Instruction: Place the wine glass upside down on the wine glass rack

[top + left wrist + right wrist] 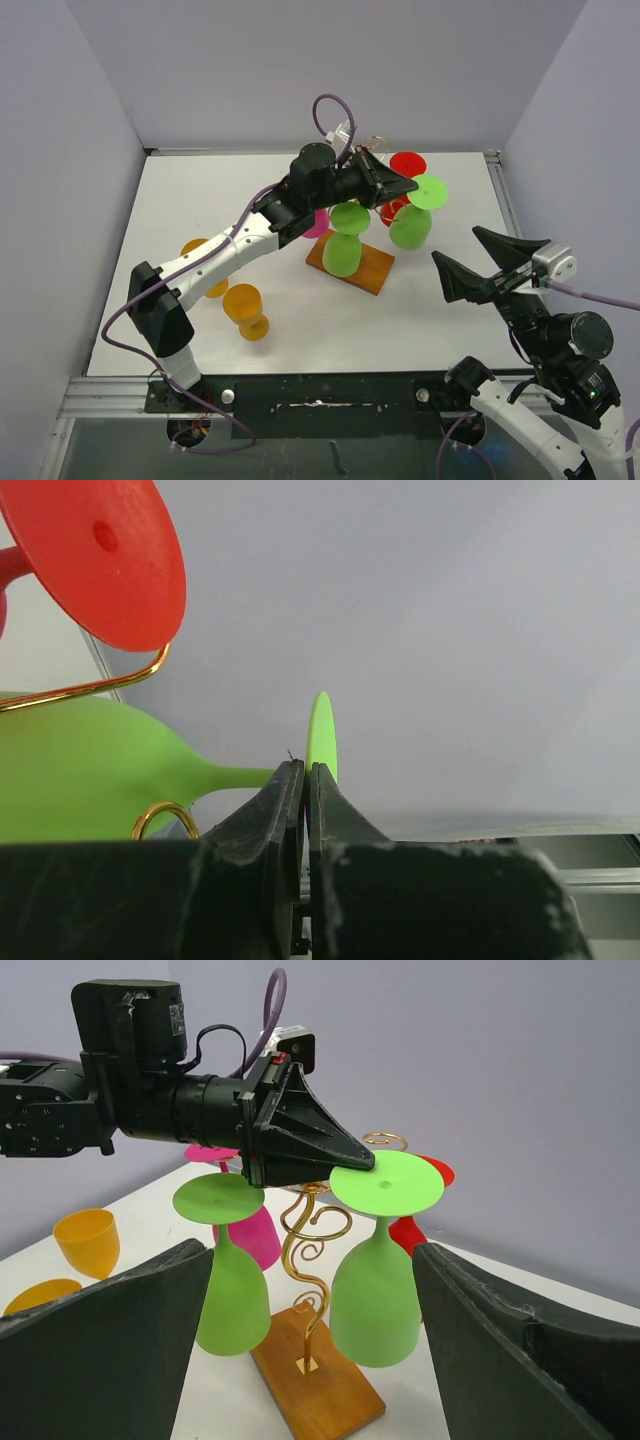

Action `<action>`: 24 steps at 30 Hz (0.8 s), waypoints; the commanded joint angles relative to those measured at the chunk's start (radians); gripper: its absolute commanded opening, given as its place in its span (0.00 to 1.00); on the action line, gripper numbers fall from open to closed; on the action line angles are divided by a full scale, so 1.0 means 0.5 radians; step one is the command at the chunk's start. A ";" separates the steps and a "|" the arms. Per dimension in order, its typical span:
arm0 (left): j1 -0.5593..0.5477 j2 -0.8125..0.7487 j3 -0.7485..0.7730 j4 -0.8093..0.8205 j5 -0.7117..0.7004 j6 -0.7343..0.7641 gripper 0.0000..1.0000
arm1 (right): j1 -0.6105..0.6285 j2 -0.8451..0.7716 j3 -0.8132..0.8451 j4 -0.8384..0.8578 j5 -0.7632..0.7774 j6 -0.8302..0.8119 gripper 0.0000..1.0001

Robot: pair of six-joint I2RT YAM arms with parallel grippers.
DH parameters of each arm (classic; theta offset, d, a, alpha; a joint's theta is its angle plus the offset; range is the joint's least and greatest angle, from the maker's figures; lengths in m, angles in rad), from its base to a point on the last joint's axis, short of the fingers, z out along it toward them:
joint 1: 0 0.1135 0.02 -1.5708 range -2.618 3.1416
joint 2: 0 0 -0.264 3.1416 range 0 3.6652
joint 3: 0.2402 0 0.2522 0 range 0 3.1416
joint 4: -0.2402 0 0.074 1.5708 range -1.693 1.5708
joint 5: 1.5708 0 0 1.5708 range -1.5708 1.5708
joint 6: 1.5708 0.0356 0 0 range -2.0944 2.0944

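Observation:
The wine glass rack, gold wire (315, 1230) on a brown wooden base (365, 268), stands mid-table. My left gripper (412, 186) is shut on the rim of the foot (322, 735) of a green wine glass (375, 1295), which hangs bowl down at the rack's right side. In the left wrist view my jaws (305, 768) are pressed together on the thin disc. A gold curl (165, 815) sits by its stem. My right gripper (455, 243) is open and empty, right of the rack, facing it (312, 1250).
A second green glass (343, 252), a pink one (318, 224) and a red one (407, 164) hang upside down on the rack. Two orange glasses (247, 305) (215, 288) are on the table at the left. Grey walls enclose the table.

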 commanded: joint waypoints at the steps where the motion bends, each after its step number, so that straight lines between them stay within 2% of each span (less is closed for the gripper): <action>1: 0.020 -0.030 0.063 0.058 -0.087 0.072 0.00 | 0.001 -0.007 -0.006 0.136 0.051 0.030 0.84; 24: 0.047 -0.237 -0.133 0.004 -0.375 0.144 0.00 | 0.004 -0.023 -0.016 0.161 0.063 0.063 0.84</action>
